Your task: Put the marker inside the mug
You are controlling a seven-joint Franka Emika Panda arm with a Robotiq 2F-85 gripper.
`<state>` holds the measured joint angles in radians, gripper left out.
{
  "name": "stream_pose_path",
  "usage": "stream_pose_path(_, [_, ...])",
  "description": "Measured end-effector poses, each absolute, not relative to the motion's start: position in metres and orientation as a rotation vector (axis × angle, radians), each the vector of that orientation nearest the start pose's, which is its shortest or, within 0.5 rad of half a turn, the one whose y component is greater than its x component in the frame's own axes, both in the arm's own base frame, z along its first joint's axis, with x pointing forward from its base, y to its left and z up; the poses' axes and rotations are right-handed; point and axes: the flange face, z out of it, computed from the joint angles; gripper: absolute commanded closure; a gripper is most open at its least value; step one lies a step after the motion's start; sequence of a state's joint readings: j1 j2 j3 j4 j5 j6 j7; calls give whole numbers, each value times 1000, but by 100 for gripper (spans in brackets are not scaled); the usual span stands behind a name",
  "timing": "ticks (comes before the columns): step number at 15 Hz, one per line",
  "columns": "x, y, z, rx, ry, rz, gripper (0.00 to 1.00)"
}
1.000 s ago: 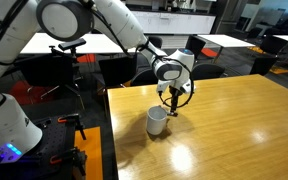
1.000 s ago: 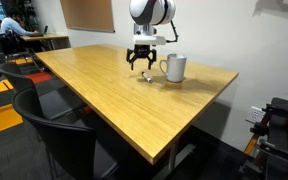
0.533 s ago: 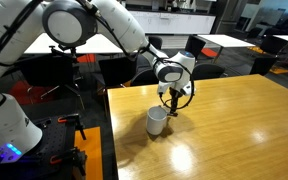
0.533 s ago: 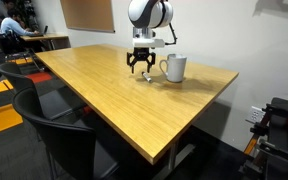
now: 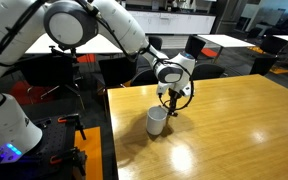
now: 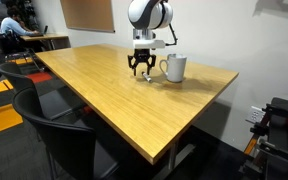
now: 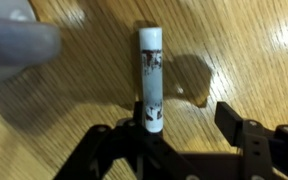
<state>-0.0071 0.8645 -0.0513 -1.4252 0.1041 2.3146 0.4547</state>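
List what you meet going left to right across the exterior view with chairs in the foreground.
In order: chair → end effector → mug → dark equipment at the right edge.

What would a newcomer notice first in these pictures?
The big white arm bends over the wooden table, with its gripper hanging low beside the small white mug. In the wrist view, the marker lies flat on the wood by the open fingers, not yet grasped.
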Motion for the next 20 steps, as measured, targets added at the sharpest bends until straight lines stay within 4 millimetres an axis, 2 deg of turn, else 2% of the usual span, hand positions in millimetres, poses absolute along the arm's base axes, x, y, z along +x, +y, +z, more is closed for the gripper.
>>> stream_pose_path(2, [726, -33, 179, -2978, 863, -11, 26])
stream_pose_path(4, [725, -33, 178, -2980, 863, 7, 33])
stream_pose_path(8, [724, -33, 176, -2982, 863, 24, 70])
stream_pose_path(12, [724, -33, 174, -2984, 863, 37, 98])
stream_pose_path(17, [724, -32, 175, -2986, 859, 51, 95])
stream_pose_path(20, [725, -26, 177, -3010, 771, 60, 95])
